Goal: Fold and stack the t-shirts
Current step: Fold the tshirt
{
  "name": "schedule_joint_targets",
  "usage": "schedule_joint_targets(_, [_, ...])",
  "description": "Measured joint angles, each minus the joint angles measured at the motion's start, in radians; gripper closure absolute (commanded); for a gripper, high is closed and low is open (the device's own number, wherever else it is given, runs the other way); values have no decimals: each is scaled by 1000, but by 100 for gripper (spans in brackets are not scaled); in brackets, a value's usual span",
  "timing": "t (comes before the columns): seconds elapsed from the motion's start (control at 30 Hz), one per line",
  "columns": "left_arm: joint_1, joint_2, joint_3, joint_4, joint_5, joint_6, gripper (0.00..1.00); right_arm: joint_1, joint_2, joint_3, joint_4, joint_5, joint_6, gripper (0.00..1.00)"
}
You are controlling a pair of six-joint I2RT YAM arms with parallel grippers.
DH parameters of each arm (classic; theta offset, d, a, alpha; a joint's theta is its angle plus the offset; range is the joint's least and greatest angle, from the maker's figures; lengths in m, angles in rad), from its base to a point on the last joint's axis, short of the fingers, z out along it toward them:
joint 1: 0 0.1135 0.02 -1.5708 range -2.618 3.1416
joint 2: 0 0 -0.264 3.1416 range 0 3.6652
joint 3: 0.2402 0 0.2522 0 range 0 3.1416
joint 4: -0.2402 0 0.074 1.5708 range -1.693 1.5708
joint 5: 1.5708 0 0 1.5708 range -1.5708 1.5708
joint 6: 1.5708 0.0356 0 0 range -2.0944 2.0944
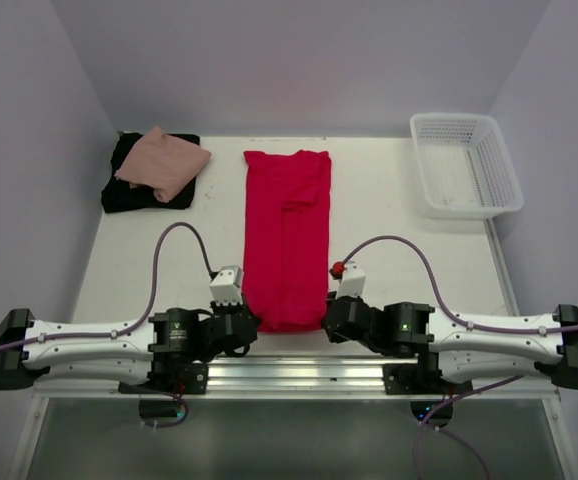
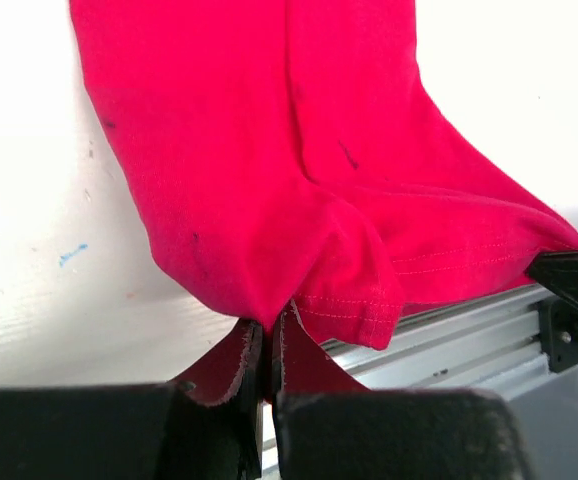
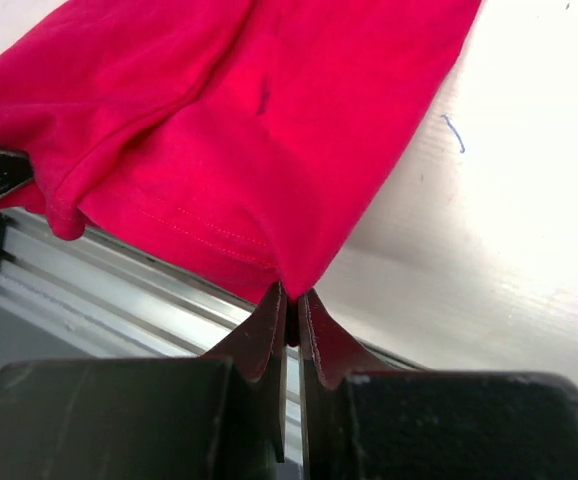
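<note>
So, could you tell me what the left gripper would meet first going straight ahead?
The red t-shirt: the left gripper is shut on its near hem, and more cloth seemingly lies ahead.

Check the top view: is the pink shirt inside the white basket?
No, the pink shirt lies on the black shirt, far left, away from the basket.

Bright, even overhead light, soft shadows, white table (image 3: 509, 200) overexposed in both wrist views.
</note>
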Motion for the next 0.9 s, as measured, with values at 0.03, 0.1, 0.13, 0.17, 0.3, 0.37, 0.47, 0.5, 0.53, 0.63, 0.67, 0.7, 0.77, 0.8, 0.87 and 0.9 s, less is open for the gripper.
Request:
schedule_joint_targets(0.03, [0, 6, 5, 0, -14, 13, 100, 0, 10, 8, -2, 8, -7, 100])
schedule_joint_targets(0.1, [0, 24, 12, 5, -40, 35, 100, 0, 35, 21, -2, 29, -21, 100])
schedule_joint_targets(0.13, [0, 34, 14, 11, -52, 53, 100, 0, 48, 27, -2, 37, -28, 100])
schedule_joint_targets(0.17, [0, 42, 17, 17, -64, 70, 100, 0, 59, 33, -2, 47, -36, 100])
schedule_joint_targets(0.3, [15, 62, 21, 53, -102, 151, 100, -4, 105, 70, -9, 87, -70, 100])
schedule_joint_targets(0.37, [39, 63, 26, 83, -114, 208, 100, -19, 128, 92, -9, 101, -92, 100])
schedule_joint_targets(0.47, [110, 62, 36, 154, -112, 316, 100, -87, 171, 132, -10, 109, -141, 100])
schedule_joint_targets(0.5, [141, 62, 39, 183, -109, 352, 100, -123, 185, 143, -4, 106, -166, 100])
schedule_joint_targets(0.53, [162, 63, 42, 203, -105, 379, 100, -144, 192, 148, 4, 105, -181, 100])
schedule_joint_targets(0.63, [229, 79, 60, 274, -87, 480, 100, -225, 221, 164, 36, 100, -245, 100])
schedule_joint_targets(0.67, [249, 90, 65, 298, -76, 512, 100, -249, 235, 172, 45, 96, -265, 100])
schedule_joint_targets(0.7, [274, 102, 68, 325, -57, 542, 100, -272, 252, 181, 58, 92, -286, 100])
schedule_joint_targets(0.77, [328, 127, 68, 373, -22, 599, 100, -315, 288, 201, 79, 74, -324, 100])
schedule_joint_targets(0.8, [359, 140, 68, 393, 3, 627, 100, -331, 307, 212, 92, 68, -342, 100])
schedule_joint_targets(0.87, [414, 162, 68, 430, 40, 669, 100, -355, 340, 232, 111, 54, -370, 100])
schedule_joint_targets(0.9, [441, 173, 68, 447, 60, 691, 100, -365, 357, 241, 121, 48, -385, 100])
